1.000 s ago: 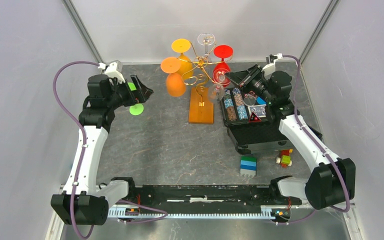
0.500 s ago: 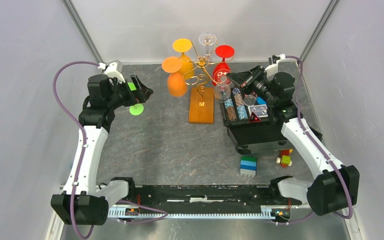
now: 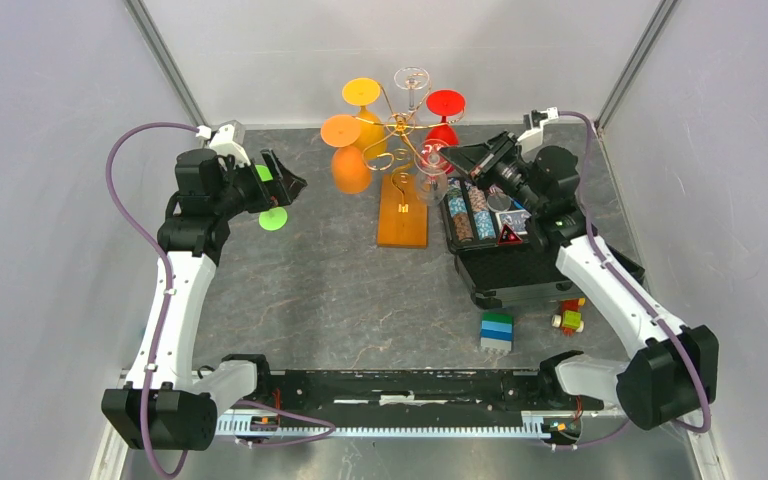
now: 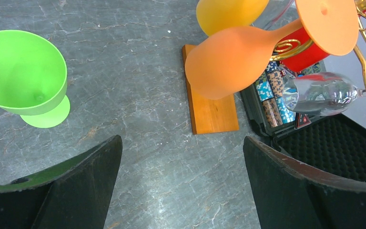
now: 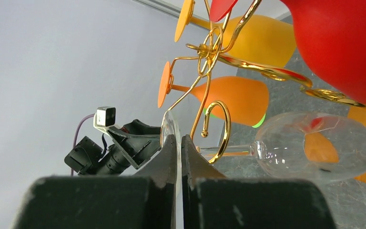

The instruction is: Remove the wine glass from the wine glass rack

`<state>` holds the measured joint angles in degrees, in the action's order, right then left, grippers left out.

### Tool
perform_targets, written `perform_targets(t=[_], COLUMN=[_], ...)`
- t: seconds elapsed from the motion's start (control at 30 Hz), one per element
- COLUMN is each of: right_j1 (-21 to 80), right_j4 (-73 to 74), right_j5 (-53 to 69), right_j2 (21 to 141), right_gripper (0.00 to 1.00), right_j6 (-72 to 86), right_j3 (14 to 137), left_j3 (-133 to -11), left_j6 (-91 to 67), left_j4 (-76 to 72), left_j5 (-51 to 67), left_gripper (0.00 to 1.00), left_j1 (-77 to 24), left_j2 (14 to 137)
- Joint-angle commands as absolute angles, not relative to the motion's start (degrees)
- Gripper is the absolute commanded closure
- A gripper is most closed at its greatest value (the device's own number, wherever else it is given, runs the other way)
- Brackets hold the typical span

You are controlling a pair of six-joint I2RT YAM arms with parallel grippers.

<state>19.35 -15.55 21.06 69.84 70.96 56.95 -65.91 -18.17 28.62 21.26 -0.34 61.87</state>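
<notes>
The wine glass rack (image 3: 401, 124) is gold wire on an orange-brown wooden base (image 3: 403, 212). A clear wine glass (image 3: 432, 186) hangs bowl-down from its right front arm. My right gripper (image 3: 447, 154) is shut on that glass's foot. In the right wrist view my right gripper (image 5: 178, 138) pinches the thin foot disc (image 5: 167, 125), the stem (image 5: 228, 149) runs through a gold loop, and the bowl (image 5: 314, 145) lies to the right. My left gripper (image 3: 295, 185) is open, left of the rack, above a green glass (image 4: 21, 76); my left gripper (image 4: 181, 186) holds nothing.
Orange (image 3: 350, 165), yellow (image 3: 363, 92), red (image 3: 446, 104) and another clear glass (image 3: 412, 80) hang on the rack. A black open case (image 3: 500, 262) with poker chips sits right of the base. Toy blocks (image 3: 497, 332) and a small toy (image 3: 567, 320) lie near the front right.
My right gripper has shut onto the clear glass's foot and shifted slightly left; the hanging glass swung a little with it. The left arm has not moved.
</notes>
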Motion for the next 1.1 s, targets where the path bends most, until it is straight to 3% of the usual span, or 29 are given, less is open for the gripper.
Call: perform_targets(t=[0.0, 0.43, 1.07], right_j1=[21.2, 22.1, 22.4], right_j4=[-18.4, -12.8, -15.4], right_j5=[21.1, 7.9, 0.4], right_j2=[71.2, 73.6, 75.2], right_gripper=[1.0, 1.0, 1.0], right_j6=[70.8, 66.1, 70.1], right_j3=[61.4, 67.0, 65.8], left_j3=[-65.8, -65.8, -65.7], left_j6=[-19.7, -19.6, -19.6], left_j4=[27.7, 27.9, 27.9], left_j5=[21.6, 21.1, 20.7], left_gripper=[0.0, 0.0, 0.0], left_j1=[-0.1, -0.1, -0.1], left_j2=[61.1, 61.0, 60.6])
